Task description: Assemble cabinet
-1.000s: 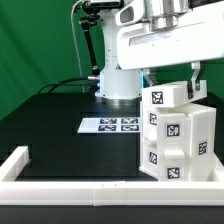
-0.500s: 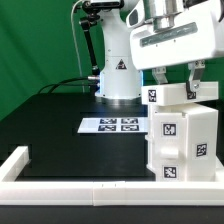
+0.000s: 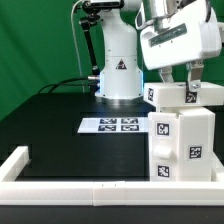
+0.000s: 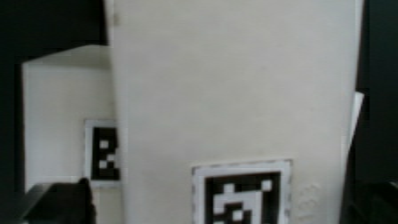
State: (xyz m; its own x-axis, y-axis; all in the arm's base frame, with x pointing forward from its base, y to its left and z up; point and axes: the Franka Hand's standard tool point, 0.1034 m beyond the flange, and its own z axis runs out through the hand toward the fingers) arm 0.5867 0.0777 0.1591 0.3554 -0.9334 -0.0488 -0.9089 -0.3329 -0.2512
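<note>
Cabinet (image 3: 178, 145) stands upright at the near right of the table (image 3: 60, 125), just behind the white rail (image 3: 90, 168); gripper (image 3: 176, 92) jaws opening away from its small top block (image 3: 166, 95), so likely seating that block, which is still askew on the cabinet at release.

Landmark: the marker board (image 3: 110, 125), flat on the black table (image 3: 60, 125).
Cabinet (image 3: 181, 145): white tagged box standing upright to the exterior view's right of the marker board, just beside it, its base against the white rail (image 3: 90, 168).
Upper block (image 3: 170, 95): smaller tagged white piece sitting on top of the cabinet.
Gripper (image 3: 177, 85): directly above the cabinet, its fingers (image 3: 193, 88) opening away from either side of the upper block.
Robot base (image 3: 117, 75): behind the marker board, well apart from the cabinet.
Backdrop (image 3: 40, 40): green curtain behind the table.
</note>
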